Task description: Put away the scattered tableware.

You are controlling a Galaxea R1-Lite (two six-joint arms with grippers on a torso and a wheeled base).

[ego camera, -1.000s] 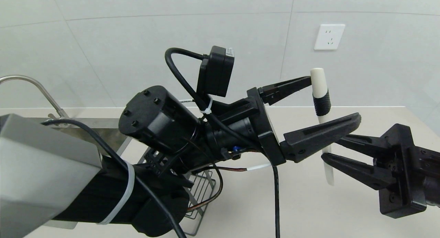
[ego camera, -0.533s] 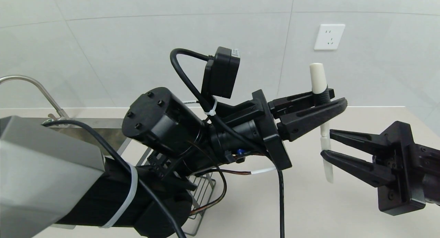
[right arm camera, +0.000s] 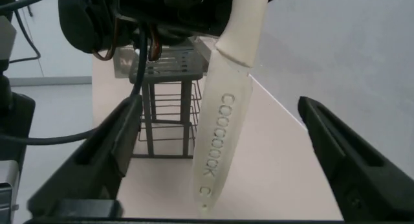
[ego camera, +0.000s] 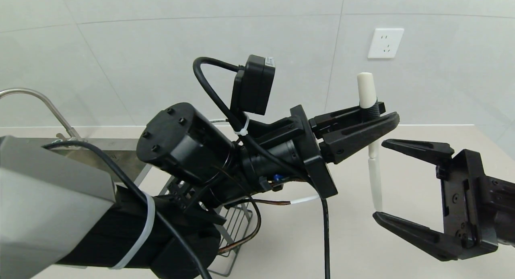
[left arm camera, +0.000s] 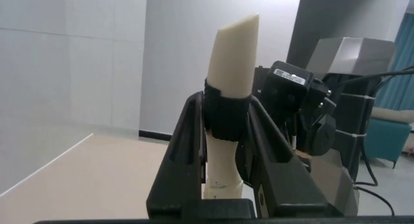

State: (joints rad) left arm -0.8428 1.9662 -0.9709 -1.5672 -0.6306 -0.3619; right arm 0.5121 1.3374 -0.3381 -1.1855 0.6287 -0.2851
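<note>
A cream knife-like utensil [ego camera: 371,150] with a black grip band hangs upright above the counter, handle end up. My left gripper [ego camera: 372,120] is shut on its black band [left arm camera: 226,114], the cream handle [left arm camera: 233,52] rising above the fingers. My right gripper [ego camera: 380,182] stands open to the right, its fingers [ego camera: 416,148] spread above and below the blade's lower end. In the right wrist view the blade [right arm camera: 223,140] hangs between the two open fingers without touching them.
A wire rack [ego camera: 235,226] stands on the beige counter [ego camera: 362,246] beneath the left arm, also seen as the wire rack [right arm camera: 168,107]. A steel sink edge and faucet [ego camera: 36,98] lie at the far left. A wall socket [ego camera: 385,42] is on the tiled wall.
The left gripper closed on the utensil's black band and took it. The right gripper, which had been shut on the blade, has opened wide and let go.
</note>
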